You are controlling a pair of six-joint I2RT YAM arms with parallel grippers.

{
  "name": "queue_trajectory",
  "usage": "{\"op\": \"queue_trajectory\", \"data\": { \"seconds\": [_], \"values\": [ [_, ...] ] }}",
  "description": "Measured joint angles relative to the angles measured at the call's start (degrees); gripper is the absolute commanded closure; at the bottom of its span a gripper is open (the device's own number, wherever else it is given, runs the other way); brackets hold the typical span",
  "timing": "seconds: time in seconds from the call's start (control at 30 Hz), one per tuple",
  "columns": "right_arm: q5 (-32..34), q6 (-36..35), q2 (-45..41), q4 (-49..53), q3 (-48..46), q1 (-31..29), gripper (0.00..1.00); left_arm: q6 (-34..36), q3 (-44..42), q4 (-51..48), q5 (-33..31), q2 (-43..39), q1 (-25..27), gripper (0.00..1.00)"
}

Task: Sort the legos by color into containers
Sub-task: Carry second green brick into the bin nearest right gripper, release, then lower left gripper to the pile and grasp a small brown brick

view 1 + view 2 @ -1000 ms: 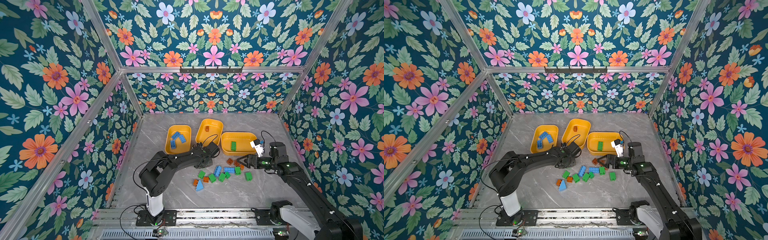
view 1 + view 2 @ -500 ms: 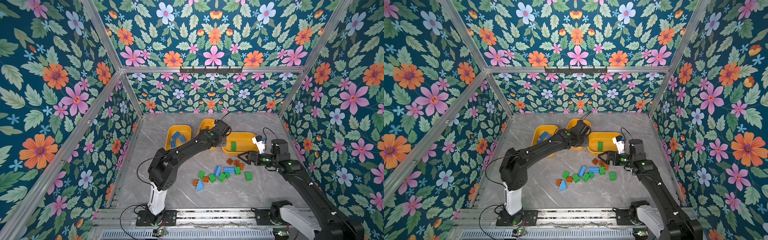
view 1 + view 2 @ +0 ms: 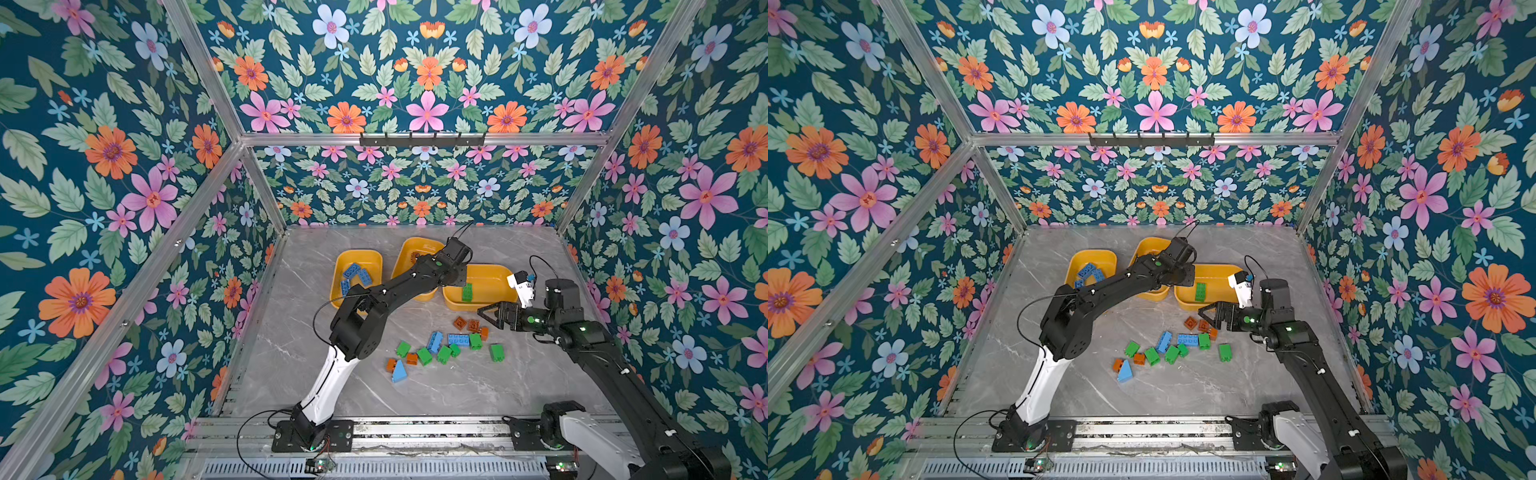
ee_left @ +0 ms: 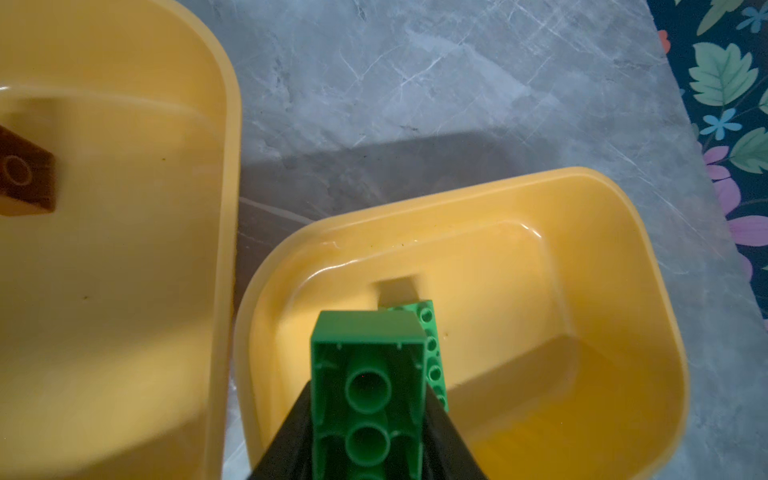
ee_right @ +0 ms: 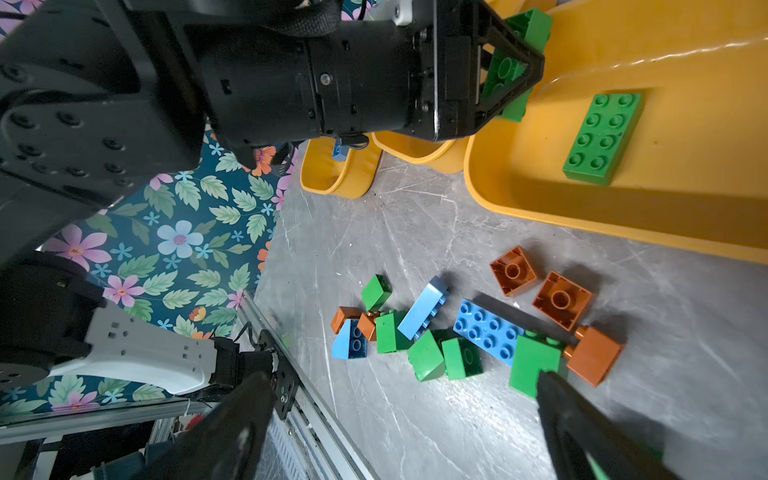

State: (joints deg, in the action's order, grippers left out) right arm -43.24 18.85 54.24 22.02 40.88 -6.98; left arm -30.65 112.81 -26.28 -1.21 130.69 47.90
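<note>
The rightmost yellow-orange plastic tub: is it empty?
Not empty: a long green studded brick lies flat inside this tub. The left gripper holds a second green brick over it.

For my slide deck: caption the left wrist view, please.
Left end effector holds a green brick above the tub with a long green brick inside.

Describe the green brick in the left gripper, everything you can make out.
The green brick looks like glossy moulded plastic and is rectangular. The left wrist view shows its hollow underside with round tubes. It sits between the black fingers of the left gripper, which flank its two long sides. It hangs above the right-hand yellow tub and seems to touch only the fingers. Another green brick lies flat, studs up, on the tub floor below it.
</note>
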Motion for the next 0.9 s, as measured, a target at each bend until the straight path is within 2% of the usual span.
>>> {"op": "queue_trajectory", "data": {
  "seconds": [0.07, 0.17, 0.33, 0.47, 0.7, 0.9],
  "values": [
    [0.2, 0.0, -0.2, 0.5, 0.0, 0.1, 0.01, 0.6, 0.3, -0.4, 0.0, -0.2, 0.1, 0.38],
    [0.2, -0.2, -0.3, 0.9, 0.0, 0.1, 0.01, 0.9, 0.3, -1.5, -0.5, -1.8, 0.1, 0.32],
    [-0.1, -0.2, 0.2, 0.8, 0.0, 0.1, 0.01, 1.1, -3.4, -4.4, -1.1, -8.1, 0.1, 0.3],
    [-0.7, -0.2, 0.6, 0.8, 0.0, 0.1, 0.01, 1.1, -12.6, -8.0, -1.5, -16.5, 0.1, 0.31],
    [-3.2, -0.2, 2.4, -0.4, 0.0, 0.1, 0.01, -1.5, -31.7, -14.1, -1.6, -33.0, 0.5, 0.38],
    [-5.0, -0.2, 3.3, -0.9, 0.0, 0.0, 0.01, -4.3, -44.2, -18.4, -0.6, -41.5, 0.9, 0.43]
  ]
}}
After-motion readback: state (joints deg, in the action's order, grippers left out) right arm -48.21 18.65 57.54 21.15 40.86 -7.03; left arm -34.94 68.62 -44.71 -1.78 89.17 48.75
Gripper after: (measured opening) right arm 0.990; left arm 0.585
